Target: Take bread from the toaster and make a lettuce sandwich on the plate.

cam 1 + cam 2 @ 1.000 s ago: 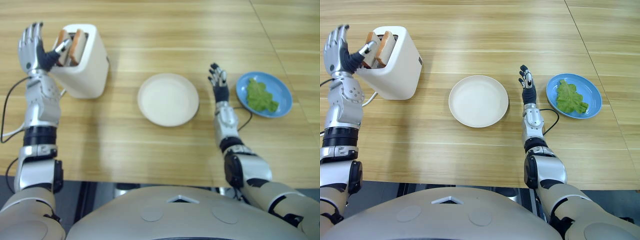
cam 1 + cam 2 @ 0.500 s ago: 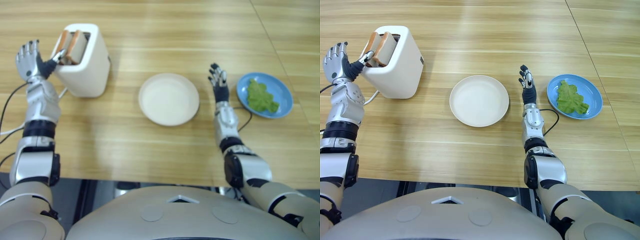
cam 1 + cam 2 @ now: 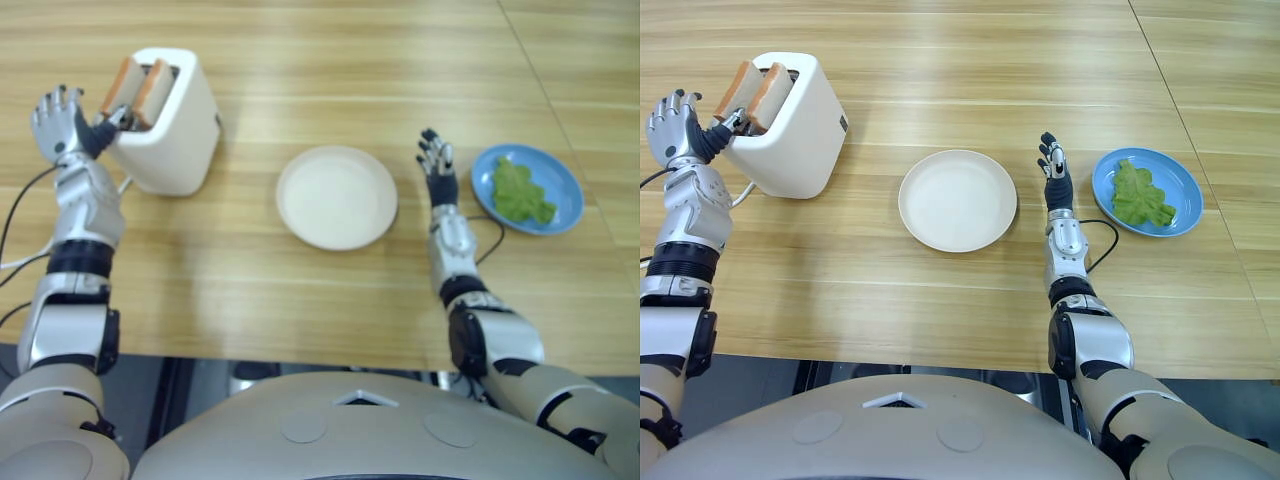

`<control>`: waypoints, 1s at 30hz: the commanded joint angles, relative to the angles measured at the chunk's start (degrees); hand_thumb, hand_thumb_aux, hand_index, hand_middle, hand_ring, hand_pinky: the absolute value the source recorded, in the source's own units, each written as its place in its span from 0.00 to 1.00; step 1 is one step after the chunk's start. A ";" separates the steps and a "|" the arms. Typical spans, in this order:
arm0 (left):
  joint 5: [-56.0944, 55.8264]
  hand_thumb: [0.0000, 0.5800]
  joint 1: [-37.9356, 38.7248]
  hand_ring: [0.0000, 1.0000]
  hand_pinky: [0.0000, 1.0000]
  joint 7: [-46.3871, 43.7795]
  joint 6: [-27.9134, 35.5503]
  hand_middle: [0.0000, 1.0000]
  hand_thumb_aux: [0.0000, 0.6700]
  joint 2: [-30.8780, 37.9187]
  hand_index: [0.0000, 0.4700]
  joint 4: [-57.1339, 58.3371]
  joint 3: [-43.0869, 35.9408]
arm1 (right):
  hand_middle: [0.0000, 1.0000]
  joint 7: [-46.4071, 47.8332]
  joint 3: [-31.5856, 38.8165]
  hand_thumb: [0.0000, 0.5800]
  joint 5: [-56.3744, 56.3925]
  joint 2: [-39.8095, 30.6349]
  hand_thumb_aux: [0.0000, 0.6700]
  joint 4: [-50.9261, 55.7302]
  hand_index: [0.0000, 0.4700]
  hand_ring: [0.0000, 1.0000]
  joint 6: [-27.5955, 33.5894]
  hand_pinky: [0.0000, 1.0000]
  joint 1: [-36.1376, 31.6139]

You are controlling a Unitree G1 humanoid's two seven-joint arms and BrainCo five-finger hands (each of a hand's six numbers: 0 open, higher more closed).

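1. Left hand (image 3: 678, 122) raised at the far left of the counter (image 3: 940, 60), fingers spread and pointing up, nothing grasped. Thumb stretched toward the toaster's top, tip just beside the nearer slice; contact impossible to tell.
2. White toaster (image 3: 790, 125) upright just to the right of that hand, near the counter's left end. Two slices of bread (image 3: 752, 88) side by side in its slots, browned tops standing well above the rim and leaning slightly left.
3. Right hand (image 3: 1052, 172) released, fingers straight and pointing away from the robot, holding nothing. Poised between the plate and the blue dish, touching neither.
4. Round cream plate (image 3: 958, 200) at the middle of the counter, just left of the right hand and well apart from the toaster.
5. Blue dish (image 3: 1186, 182) on the counter near the right hand's outer side. Green lettuce (image 3: 1140, 198) lying flat inside it.
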 commanded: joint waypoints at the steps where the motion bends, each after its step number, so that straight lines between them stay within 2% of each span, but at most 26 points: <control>1: 0.85 1.00 1.87 0.00 0.00 1.55 -0.05 0.00 1.00 0.40 0.98 -2.59 -1.22 | 0.00 -0.39 -0.40 0.00 0.20 0.18 0.00 0.51 0.00 0.00 1.11 0.00 0.52; 2: 1.05 1.00 2.19 0.00 0.00 2.73 -0.30 0.00 1.00 0.45 0.98 -4.16 -1.08 | 0.00 -0.42 -0.41 0.00 0.20 0.19 0.00 0.54 0.00 0.00 1.17 0.00 0.51; 3: 0.99 1.00 2.55 0.60 0.60 4.15 -0.82 0.60 1.00 0.40 0.98 -5.96 -0.60 | 0.00 -0.44 -0.42 0.00 0.21 0.19 0.00 0.56 0.00 0.00 1.22 0.00 0.50; 4: 1.43 1.00 2.95 1.00 1.00 5.29 -1.19 1.00 1.00 0.50 0.98 -8.17 -0.50 | 0.00 -0.51 -0.45 0.00 0.22 0.17 0.00 0.59 0.00 0.00 1.31 0.00 0.52; 12: 5.10 1.00 8.96 1.00 1.00 21.68 -6.15 1.00 1.00 -0.78 0.98 -29.99 5.25 | 0.00 -0.93 -0.46 0.00 0.13 0.00 0.00 1.24 0.00 0.00 2.32 0.00 0.38; 15: 1.60 1.00 11.94 1.00 1.00 25.14 -12.70 1.00 1.00 -2.92 0.98 -39.91 9.03 | 0.00 -1.15 -0.29 0.00 0.01 0.13 0.00 1.58 0.00 0.00 2.69 0.00 0.33; 18: -10.62 1.00 10.79 1.00 1.00 16.65 -22.41 1.00 1.00 -5.97 0.98 -40.73 7.97 | 0.00 -1.31 -0.14 0.00 -0.06 0.26 0.00 1.76 0.00 0.00 2.93 0.00 0.28; 21: -23.33 1.00 7.95 1.00 1.00 4.74 -29.18 1.00 1.00 -11.17 0.98 -34.37 4.77 | 0.00 -1.46 -0.01 0.00 -0.11 0.34 0.00 1.78 0.00 0.00 3.12 0.00 0.19; 25: -40.09 1.00 4.70 1.00 1.00 -15.75 -31.99 1.00 1.00 -21.86 0.98 -20.68 1.08 | 0.00 -1.43 0.03 0.00 -0.08 0.32 0.00 1.81 0.00 0.00 3.35 0.00 -0.12; 30: -42.26 1.00 0.20 1.00 1.00 -30.59 -32.36 1.00 1.00 -30.51 0.98 -0.04 -3.31 | 0.00 -1.40 -0.17 0.00 0.08 -0.05 0.00 1.45 0.00 0.00 3.13 0.00 0.13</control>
